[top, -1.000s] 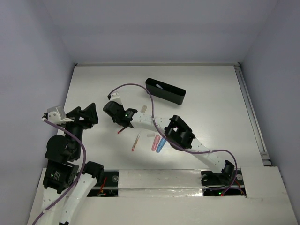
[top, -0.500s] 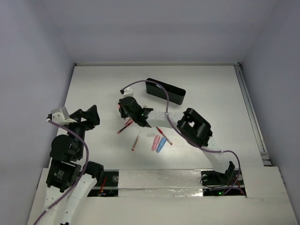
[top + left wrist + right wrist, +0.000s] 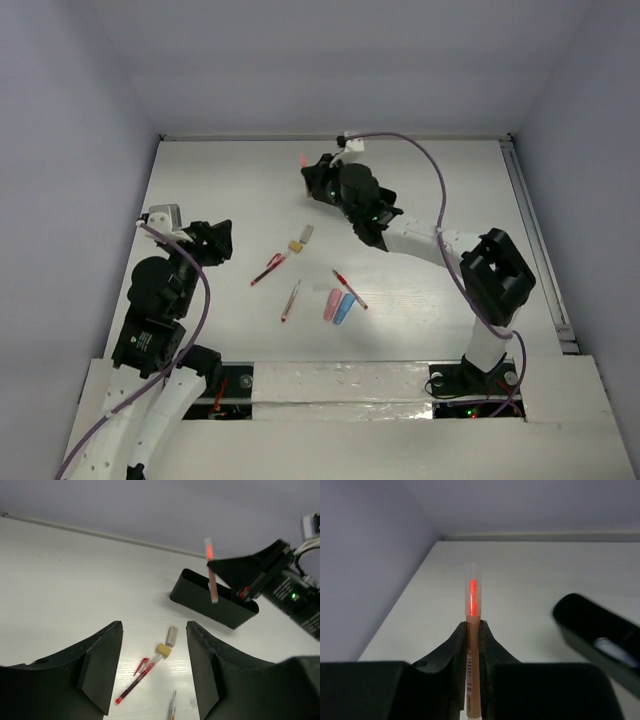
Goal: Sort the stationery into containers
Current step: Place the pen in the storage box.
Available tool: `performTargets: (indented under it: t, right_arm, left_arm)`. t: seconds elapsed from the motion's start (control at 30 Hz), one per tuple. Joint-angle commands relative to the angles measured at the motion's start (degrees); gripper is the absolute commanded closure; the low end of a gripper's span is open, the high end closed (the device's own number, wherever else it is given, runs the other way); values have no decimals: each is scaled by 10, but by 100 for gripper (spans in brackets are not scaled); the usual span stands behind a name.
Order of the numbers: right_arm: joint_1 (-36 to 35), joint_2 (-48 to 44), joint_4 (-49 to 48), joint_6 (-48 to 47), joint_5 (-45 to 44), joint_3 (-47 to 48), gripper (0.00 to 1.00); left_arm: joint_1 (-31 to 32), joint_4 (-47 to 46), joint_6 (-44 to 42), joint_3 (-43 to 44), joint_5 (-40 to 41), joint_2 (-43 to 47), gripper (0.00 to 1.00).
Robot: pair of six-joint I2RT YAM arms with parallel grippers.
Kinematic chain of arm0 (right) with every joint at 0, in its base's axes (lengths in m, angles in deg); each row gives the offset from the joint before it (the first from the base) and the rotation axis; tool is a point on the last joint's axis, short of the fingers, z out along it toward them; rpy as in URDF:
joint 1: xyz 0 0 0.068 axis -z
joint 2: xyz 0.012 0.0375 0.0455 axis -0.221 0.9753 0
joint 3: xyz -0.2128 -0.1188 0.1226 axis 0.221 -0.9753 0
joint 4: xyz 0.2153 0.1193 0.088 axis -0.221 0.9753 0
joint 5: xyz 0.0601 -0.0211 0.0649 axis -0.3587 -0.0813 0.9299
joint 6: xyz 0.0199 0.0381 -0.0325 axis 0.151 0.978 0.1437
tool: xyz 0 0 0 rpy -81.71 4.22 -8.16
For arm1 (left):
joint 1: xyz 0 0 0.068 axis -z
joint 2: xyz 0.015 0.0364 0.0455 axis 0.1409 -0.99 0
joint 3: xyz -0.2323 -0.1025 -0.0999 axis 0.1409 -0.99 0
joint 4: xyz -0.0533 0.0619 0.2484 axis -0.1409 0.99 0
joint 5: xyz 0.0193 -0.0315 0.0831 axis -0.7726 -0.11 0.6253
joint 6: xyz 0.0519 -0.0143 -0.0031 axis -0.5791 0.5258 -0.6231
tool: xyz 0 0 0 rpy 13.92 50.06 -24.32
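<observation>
My right gripper [image 3: 313,176] is shut on a tan pen [image 3: 303,160] and holds it upright in the air at the near-left end of the black tray [image 3: 212,601]. In the right wrist view the pen [image 3: 472,595] stands between my fingers, and the tray [image 3: 600,640] is blurred at the right. In the top view my arm hides the tray. My left gripper [image 3: 216,241] is open and empty, above the table to the left of a red pen [image 3: 268,269], a tan eraser [image 3: 295,246] and a grey-white eraser [image 3: 307,233].
A thin pink pen [image 3: 290,300], a dark red pen [image 3: 349,289], a pink capsule [image 3: 331,305], a blue capsule [image 3: 344,309] and a small white eraser [image 3: 322,290] lie near the table's middle. Walls close off the left, the back and the right.
My right gripper has risen from the table's middle with the tan pen and swung back to the tray. My left gripper has shifted a little to the right.
</observation>
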Motion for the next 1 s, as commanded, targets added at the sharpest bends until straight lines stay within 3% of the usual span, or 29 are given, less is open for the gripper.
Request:
performTargets:
  t: [0.0, 0.27, 0.5, 0.97]
  right_arm:
    - [61, -28, -51, -56, -12, -23, 100]
    - [148, 1, -52, -163, -4, -20, 100]
    - [160, 49, -49, -244, -15, 12, 100]
    - [160, 88, -78, -310, 70, 12, 100]
  left_arm:
    - [2, -39, -16, -3, -50, -38, 52]
    - [2, -41, -22, 1, -89, -89, 66]
    - [2, -42, -23, 1, -106, -97, 66]
    - [-3, -47, -21, 0, -122, -105, 66]
